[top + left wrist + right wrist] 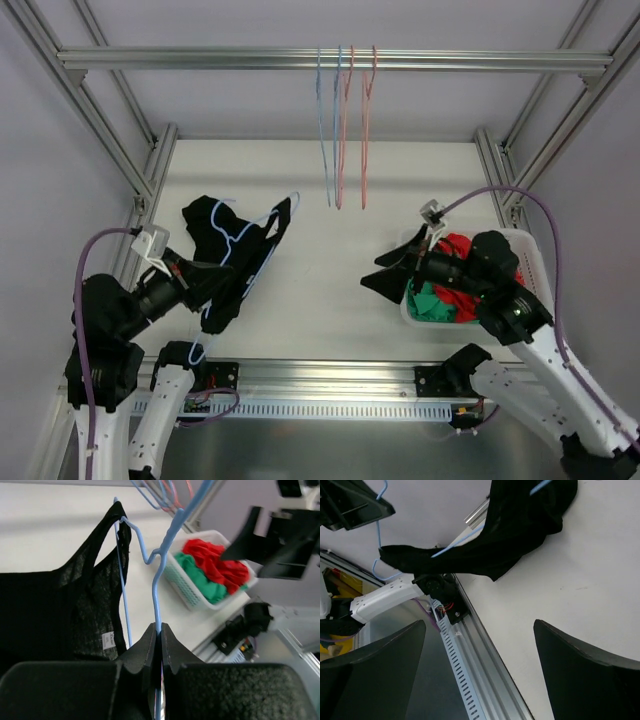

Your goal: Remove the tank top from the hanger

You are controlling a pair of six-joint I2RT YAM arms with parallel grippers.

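The white surface carries one thing. Above its left side a black tank top hangs in the air, a blue hanger threaded through it. At the right edge, well apart from it, stands a white basket with red and green clothes inside.

Over on the right of the white table, a white basket stuffed with red cloth and green cloth, and up top, dangling off the metal rail, blue hangers beside pink hangers.
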